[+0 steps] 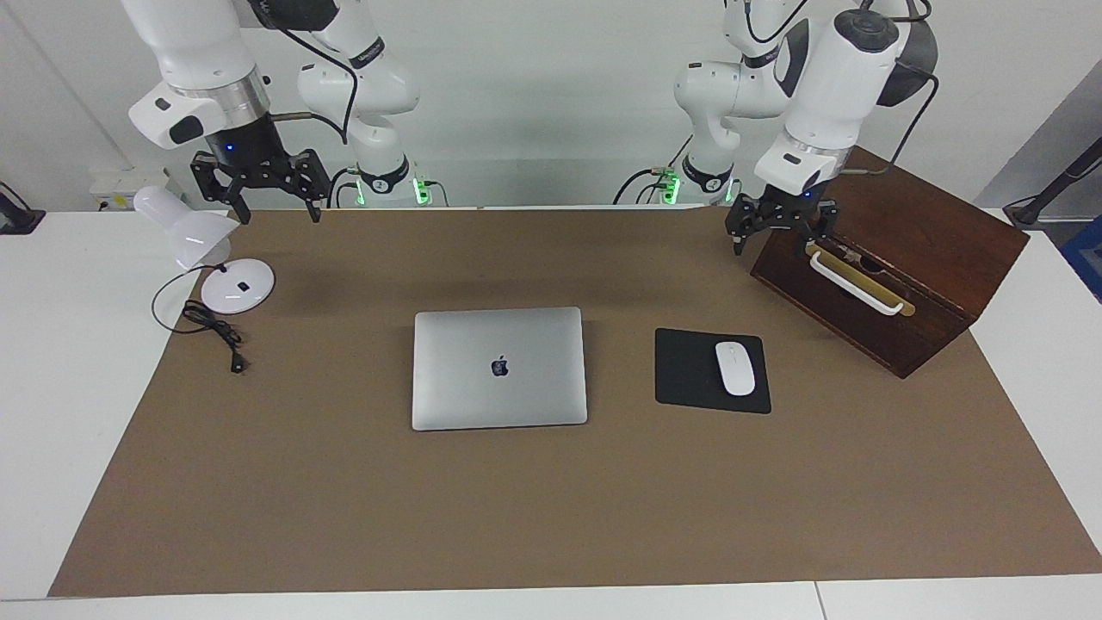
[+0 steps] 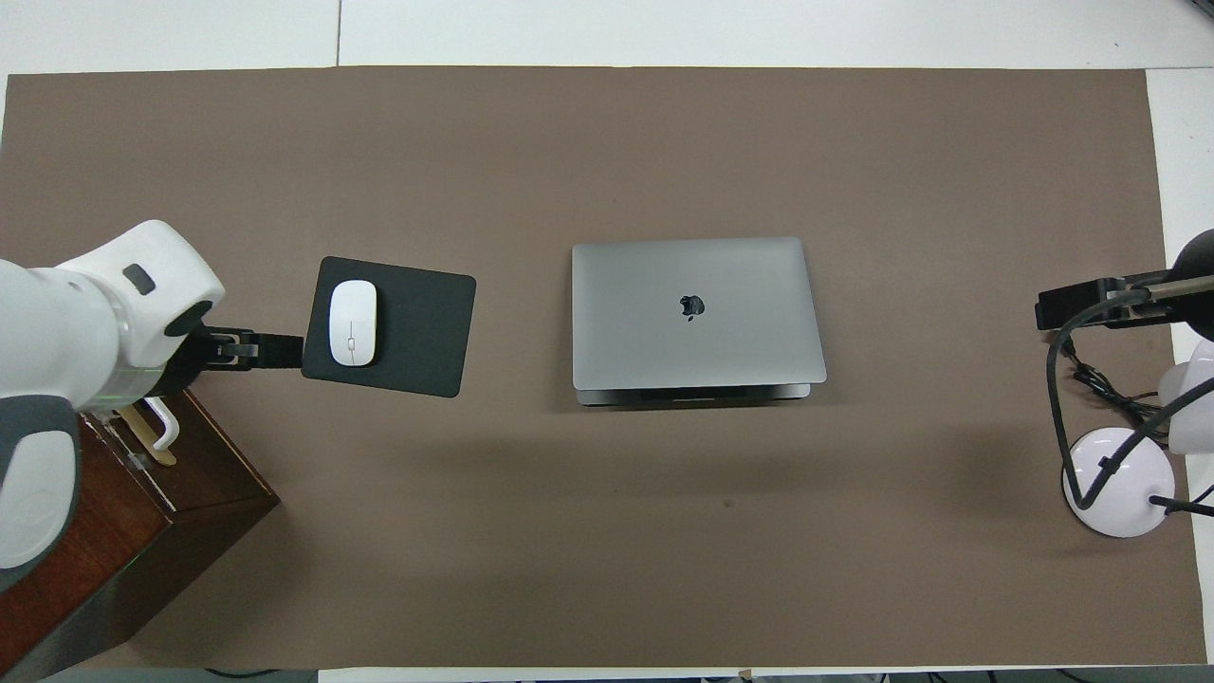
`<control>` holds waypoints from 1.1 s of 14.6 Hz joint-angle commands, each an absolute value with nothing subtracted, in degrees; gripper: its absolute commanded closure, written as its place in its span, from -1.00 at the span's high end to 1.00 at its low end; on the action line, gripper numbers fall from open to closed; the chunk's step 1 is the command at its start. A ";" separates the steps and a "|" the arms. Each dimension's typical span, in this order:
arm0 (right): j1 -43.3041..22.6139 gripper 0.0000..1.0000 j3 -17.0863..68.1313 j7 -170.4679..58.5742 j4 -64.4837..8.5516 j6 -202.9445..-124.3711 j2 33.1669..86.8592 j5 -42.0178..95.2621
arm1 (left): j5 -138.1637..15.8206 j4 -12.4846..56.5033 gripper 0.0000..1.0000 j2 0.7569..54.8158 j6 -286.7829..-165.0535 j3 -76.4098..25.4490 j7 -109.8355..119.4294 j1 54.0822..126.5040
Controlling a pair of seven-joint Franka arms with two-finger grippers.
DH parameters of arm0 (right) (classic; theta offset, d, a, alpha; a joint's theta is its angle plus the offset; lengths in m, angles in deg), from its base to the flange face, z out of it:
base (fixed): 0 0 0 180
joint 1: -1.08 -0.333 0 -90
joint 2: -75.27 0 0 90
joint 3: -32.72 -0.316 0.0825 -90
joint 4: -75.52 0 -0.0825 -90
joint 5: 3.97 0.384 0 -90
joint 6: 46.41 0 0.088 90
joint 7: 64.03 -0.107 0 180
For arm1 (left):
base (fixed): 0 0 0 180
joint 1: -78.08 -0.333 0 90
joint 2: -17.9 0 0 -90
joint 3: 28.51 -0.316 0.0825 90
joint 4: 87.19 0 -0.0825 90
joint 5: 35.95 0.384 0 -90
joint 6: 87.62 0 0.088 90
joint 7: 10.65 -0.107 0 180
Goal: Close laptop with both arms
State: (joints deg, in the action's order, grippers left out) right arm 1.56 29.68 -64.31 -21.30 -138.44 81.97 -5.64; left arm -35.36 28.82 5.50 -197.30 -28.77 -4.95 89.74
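Note:
The silver-grey laptop [image 1: 499,368] lies flat in the middle of the brown mat with its lid down and the apple logo up. In the overhead view [image 2: 697,311] a thin strip of its base shows under the lid's edge nearer the robots. My right gripper [image 1: 277,211] hangs open in the air over the mat's right-hand end, beside the lamp, and shows in the overhead view [image 2: 1067,308]. My left gripper [image 1: 779,237] hangs open over the wooden box's corner and shows in the overhead view [image 2: 266,350]. Both are well apart from the laptop and hold nothing.
A black mouse pad [image 1: 689,370] with a white mouse [image 1: 735,368] lies beside the laptop toward the left arm's end. A dark wooden box [image 1: 895,267] with a white handle stands past it. A white desk lamp [image 1: 225,275] with a black cord sits toward the right arm's end.

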 commanded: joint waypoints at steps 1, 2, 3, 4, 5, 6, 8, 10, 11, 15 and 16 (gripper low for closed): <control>2.13 1.00 29.47 -64.12 -22.83 -138.26 83.26 -4.67 | -35.68 25.23 1.00 5.95 -194.41 -28.24 -4.94 86.96; 2.22 1.00 29.47 -64.12 -22.83 -138.26 83.26 -4.67 | -35.68 24.70 1.00 6.12 -194.67 -28.24 -4.85 86.08; 2.22 1.00 29.47 -64.12 -22.83 -138.26 83.26 -4.67 | -35.68 23.91 1.00 6.30 -194.67 -28.24 -4.93 84.94; 2.14 1.00 29.47 -64.12 -22.74 -138.17 83.26 -4.67 | -35.77 23.30 1.00 6.47 -194.85 -28.24 -4.93 84.58; 2.05 1.00 29.38 -64.12 -22.74 -138.08 83.26 -4.67 | -35.86 22.94 1.00 6.56 -195.28 -28.33 -4.85 84.49; 2.05 1.00 29.38 -64.12 -22.74 -138.08 83.26 -4.67 | -35.86 22.07 1.00 6.91 -195.20 -28.33 -4.76 83.88; 2.05 1.00 29.38 -64.12 -22.83 -138.08 83.35 -4.67 | -35.77 19.17 1.00 8.49 -194.06 -28.25 -4.76 82.48; 2.05 1.00 29.38 -63.95 -22.83 -137.99 83.35 -4.67 | -35.86 14.53 1.00 10.59 -190.22 -28.42 -4.76 82.30; 2.05 1.00 29.47 -63.95 -22.83 -137.65 83.35 -4.67 | -35.77 11.98 1.00 11.39 -187.84 -28.86 -4.76 81.95; 2.31 1.00 29.47 -63.33 -22.83 -137.47 83.35 -4.67 | -36.03 3.17 1.00 15.26 -179.31 -29.12 -4.76 80.45; 2.40 1.00 29.47 -63.33 -22.83 -137.55 83.35 -4.67 | -36.73 3.08 1.00 15.26 -178.16 -29.12 -4.76 80.01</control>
